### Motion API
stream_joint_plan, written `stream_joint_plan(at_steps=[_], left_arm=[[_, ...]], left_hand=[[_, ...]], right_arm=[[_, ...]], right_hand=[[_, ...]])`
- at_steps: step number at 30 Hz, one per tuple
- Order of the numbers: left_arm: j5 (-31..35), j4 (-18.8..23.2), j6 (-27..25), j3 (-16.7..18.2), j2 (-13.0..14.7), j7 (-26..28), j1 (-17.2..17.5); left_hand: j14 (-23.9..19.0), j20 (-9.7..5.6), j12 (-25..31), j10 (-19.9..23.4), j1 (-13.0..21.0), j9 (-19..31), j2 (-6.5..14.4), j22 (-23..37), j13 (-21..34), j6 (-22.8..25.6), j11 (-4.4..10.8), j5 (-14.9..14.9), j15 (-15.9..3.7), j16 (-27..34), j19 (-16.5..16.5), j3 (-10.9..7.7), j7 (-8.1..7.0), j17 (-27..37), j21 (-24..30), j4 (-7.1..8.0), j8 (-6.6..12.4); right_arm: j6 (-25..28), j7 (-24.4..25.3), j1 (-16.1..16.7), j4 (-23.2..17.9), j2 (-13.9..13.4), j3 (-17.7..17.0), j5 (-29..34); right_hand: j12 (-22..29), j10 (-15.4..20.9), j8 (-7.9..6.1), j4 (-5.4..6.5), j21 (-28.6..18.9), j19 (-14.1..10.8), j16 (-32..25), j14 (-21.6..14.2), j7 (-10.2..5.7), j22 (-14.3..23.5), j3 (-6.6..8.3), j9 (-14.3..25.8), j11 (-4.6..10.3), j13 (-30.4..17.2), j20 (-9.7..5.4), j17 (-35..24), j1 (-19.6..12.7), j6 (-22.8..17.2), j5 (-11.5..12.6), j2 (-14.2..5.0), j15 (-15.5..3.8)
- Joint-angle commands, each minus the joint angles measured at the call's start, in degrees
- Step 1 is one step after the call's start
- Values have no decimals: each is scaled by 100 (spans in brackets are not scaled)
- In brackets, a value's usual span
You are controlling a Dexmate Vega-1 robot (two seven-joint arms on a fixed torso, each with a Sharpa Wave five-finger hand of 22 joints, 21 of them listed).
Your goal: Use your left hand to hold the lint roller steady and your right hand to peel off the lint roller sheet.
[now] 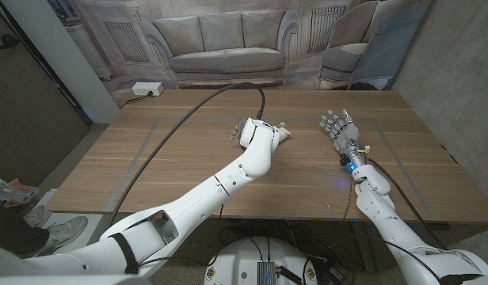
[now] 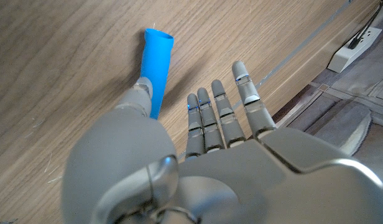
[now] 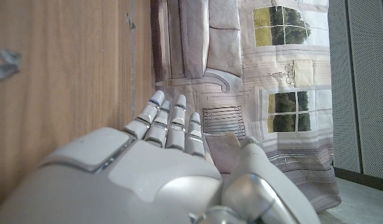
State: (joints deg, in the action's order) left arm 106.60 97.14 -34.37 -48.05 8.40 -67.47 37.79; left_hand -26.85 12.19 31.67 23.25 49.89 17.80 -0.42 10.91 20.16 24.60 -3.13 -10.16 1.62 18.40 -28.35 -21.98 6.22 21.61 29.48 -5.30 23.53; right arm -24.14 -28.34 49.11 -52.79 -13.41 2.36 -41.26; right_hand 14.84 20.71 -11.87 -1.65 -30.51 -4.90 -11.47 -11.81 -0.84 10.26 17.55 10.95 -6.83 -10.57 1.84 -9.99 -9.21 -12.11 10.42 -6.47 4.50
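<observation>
a black cable (image 1: 198,105) crosses the wooden tabletop (image 1: 188,150) toward 7 o'clock; a white power strip (image 1: 146,90) sits at 11 o'clock, before a sofa-printed backdrop (image 1: 228,39).

Both arms wear smooth white rounded shells, jointed in segments with dark seams between them. The left arm (image 1: 228,180) carries a black band near its shoulder end, at about seven o'clock in the head view. The left hand (image 2: 198,162) has a grey palm back and grey segmented fingers (image 2: 219,115) with small blue marks near the tips. The right hand (image 1: 339,127) is grey too, with thin coloured wires and a blue light at its wrist.
</observation>
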Motion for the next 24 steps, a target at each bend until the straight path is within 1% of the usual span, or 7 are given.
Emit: stream_joint_plan(at_steps=[1,3,7,13,17,20,24], left_arm=[[463,-335,533,670,-497,613,502],[280,-291,549,762,-510,914,603],[-150,-229,764,896,-544,1089,645],[-159,-309,799,796,-563,1382,620],[-208,-333,786,805,-568,1452,617],[-322,-350,806,851,-596,1349,599],[-396,-455,770,877,-664,1207,555]], left_hand=[[-150,-3,65,111,35,11,-71,13,-24,168,43,-2,-16,-48,-140,32,11,-32,50,-11,72],[-195,-10,80,151,32,8,-83,11,-35,199,53,-4,-35,-50,-187,39,5,-47,63,-13,80],[-239,-5,97,199,29,-7,-92,6,-57,237,82,-9,-78,-73,-256,47,0,-77,77,-12,82],[-383,10,152,355,22,-40,-74,-4,-106,401,131,-18,-129,-100,-278,52,-33,-132,54,1,120],[-582,-14,199,497,106,-76,30,-7,-155,529,187,-23,-218,-100,-386,-13,-53,-182,71,-15,142],[-658,-6,200,523,183,-133,105,-14,-213,275,182,-4,-234,-166,-518,-71,-88,-244,94,-36,-14],[-549,-74,-5,196,190,-238,91,-27,-335,-19,16,2,-159,-333,-690,-77,-58,-362,117,-45,-235]], right_arm=[[-10,-61,-69,191,56,-37,49],[-31,-63,-83,238,65,-41,61],[-66,-82,-99,260,75,-62,57],[-95,-36,-108,241,64,-78,85],[-73,-9,-92,219,72,-83,79],[-78,-25,-104,247,88,-100,57],[-123,-51,-140,335,120,-121,44]], right_hand=[[34,67,-35,49,6,-60,-58,-83,-4,20,10,10,0,-15,6,-33,79,-96,7,18,-2],[37,80,-34,54,9,-63,-56,-87,-2,20,7,10,-5,-15,7,-33,86,-99,9,20,-2],[39,99,-38,63,13,-74,-54,-107,5,20,1,10,-4,-16,5,-32,103,-121,11,27,-3],[40,116,-36,70,16,-95,-48,-120,6,20,-5,10,-1,-16,-4,-30,118,-134,15,35,-7],[42,132,-33,74,21,-98,-48,-137,6,20,-9,9,-12,-17,-2,-29,128,-136,17,42,-3],[40,133,-30,78,27,-99,-44,-143,7,21,-12,9,-11,-17,4,-29,136,-137,19,46,-1],[40,145,-29,85,30,-106,-39,-145,6,21,-18,9,-6,-17,-4,-29,149,-143,21,51,0]])
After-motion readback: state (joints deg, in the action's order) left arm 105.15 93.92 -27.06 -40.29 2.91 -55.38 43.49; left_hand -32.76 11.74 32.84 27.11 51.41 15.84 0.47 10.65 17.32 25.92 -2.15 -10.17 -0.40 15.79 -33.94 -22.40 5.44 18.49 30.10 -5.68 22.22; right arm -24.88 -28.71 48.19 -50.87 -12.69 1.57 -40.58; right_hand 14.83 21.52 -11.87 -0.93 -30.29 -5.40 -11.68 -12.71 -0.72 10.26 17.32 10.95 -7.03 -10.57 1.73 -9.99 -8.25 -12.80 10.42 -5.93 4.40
